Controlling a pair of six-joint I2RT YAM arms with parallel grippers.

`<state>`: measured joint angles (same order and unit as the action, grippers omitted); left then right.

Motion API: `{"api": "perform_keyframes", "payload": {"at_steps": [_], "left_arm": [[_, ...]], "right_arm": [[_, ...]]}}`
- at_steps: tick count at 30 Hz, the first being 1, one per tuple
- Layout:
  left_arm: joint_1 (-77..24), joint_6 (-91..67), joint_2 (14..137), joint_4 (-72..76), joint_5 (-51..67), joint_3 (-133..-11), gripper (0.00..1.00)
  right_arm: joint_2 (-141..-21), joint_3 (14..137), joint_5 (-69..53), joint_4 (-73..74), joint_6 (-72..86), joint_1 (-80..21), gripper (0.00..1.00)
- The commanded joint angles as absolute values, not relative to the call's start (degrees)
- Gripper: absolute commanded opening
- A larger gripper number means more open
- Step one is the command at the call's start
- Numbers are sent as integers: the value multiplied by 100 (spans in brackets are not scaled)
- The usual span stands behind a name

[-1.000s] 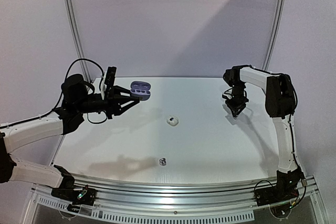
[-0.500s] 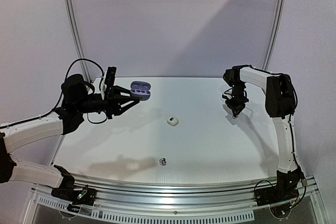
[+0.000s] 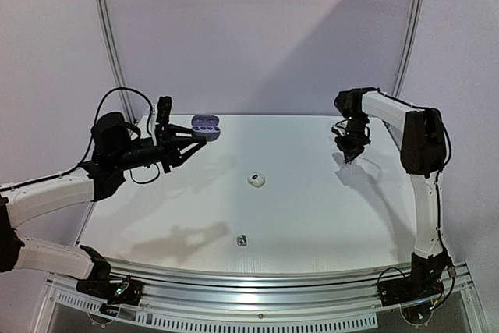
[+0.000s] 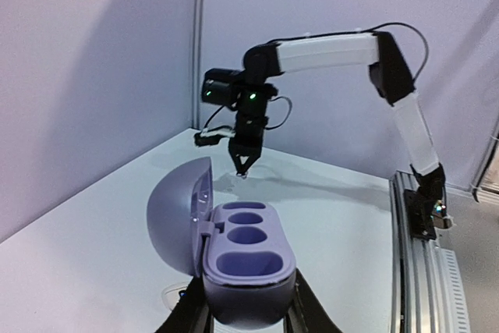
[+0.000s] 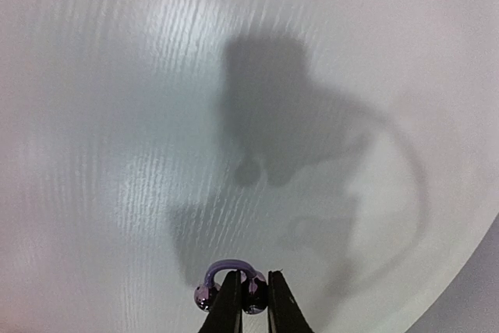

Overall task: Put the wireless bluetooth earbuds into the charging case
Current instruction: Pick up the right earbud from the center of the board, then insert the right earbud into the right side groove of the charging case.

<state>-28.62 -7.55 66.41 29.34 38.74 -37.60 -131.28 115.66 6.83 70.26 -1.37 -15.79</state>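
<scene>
Clamping the open, empty charging case, the left gripper faces the right gripper, closed on a purplish earbud; a white roundish object and a dark earbud lie on the table.

Matt white counter, fine lengthwise grain, soft sheen under the lights. Lower centre, left wrist view: charging case in lavender plastic, smooth, satin inside and out. Bottom edge, right wrist view: held earbud glossy, mirror-like, purple tint; right claw matt black plastic. Mid-frame, top view: white roundish object glossy. Bottom of frame: front rail ribbed bare metal.
</scene>
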Motion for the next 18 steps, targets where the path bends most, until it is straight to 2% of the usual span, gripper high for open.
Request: {"api": "perform_keyframes", "payload": {"at_steps": [1, 6, 10, 14, 18], "left_arm": [[-2900, -638, 6612, 3393, 2943, -3483, 0], [-2933, -371, 6638, 4438, 2752, -3182, 0], [-3037, -62, 6712, 5115, 2616, -2946, 0], [-3182, 263, 6841, 5951, 2278, -2659, 0], [-3223, 363, 6974, 6469, 1801, -2601, 0]], "right_arm": [[-12172, 11926, 600, 6637, 526, -1921, 0], [-11406, 12095, 926, 5611, 713, -3016, 0], [-10918, 11996, 1305, 4052, 696, -4103, 0], [-10880, 11856, 1518, 2544, 329, -5195, 0], [-11038, 11840, 1735, 1424, -272, -5834, 0]]}}
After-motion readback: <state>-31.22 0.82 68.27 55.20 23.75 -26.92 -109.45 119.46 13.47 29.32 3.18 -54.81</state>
